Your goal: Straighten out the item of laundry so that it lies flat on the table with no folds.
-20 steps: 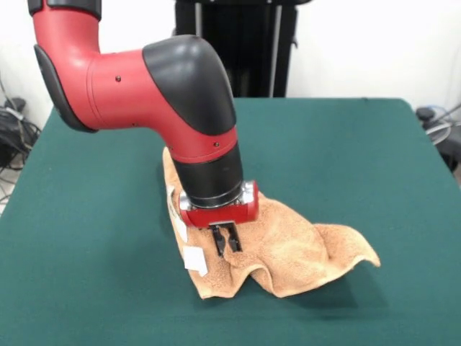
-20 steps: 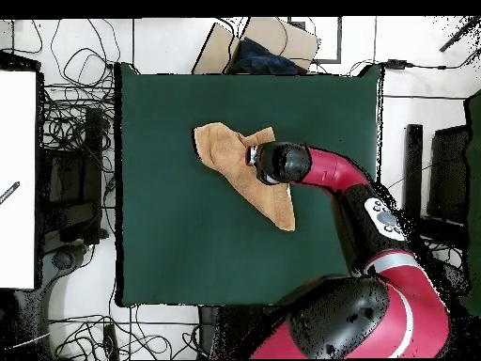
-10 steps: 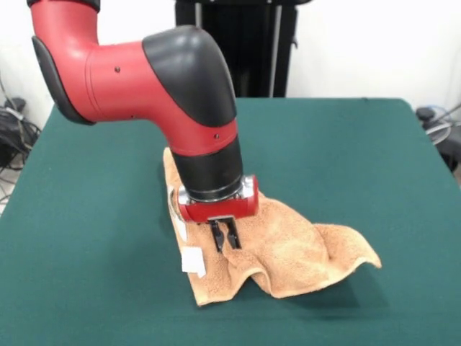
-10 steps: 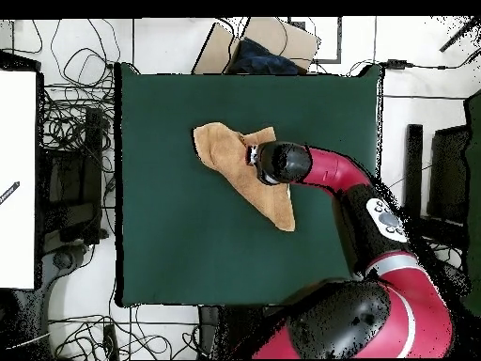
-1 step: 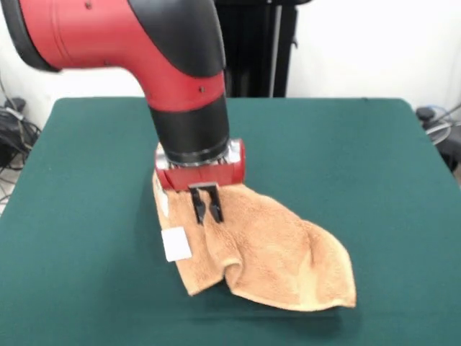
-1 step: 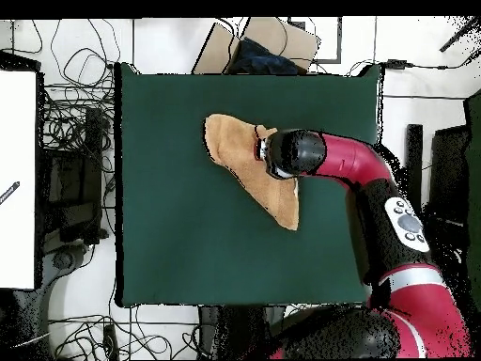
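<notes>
Towel (image 5: 274,252) folded, rumpled, mid-surface (image 5: 374,158), claw (image 5: 206,206) narrow, pinching its 10 o'clock edge, open felt all round.

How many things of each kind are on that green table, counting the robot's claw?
Orange-tan terry towel: 1
White tags on the towel: 2
Black two-fingered gripper of the red and black arm: 1
Dark green felt-topped table: 1
Total: 5
</notes>
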Controlling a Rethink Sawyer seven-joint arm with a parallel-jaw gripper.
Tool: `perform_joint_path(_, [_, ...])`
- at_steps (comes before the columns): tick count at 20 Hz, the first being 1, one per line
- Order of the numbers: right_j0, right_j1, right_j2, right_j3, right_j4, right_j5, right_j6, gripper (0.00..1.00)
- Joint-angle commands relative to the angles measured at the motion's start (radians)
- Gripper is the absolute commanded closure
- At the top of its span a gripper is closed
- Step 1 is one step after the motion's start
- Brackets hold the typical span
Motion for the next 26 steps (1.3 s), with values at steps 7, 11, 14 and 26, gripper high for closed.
perform_joint_path(7, [-0.033, -0.017, 0.012, -0.103, -0.027, 0.135, -0.088, 1.00])
perform_joint_path(11, [-0.040, 0.009, 0.020, -0.110, -0.030, 0.119, -0.094, 1.00])
perform_joint_path(14, [-0.037, 0.020, 0.018, -0.118, -0.034, 0.112, -0.089, 1.00])
perform_joint_path(26, [-0.056, -0.004, 0.030, -0.046, -0.058, 0.027, -0.094, 0.00])
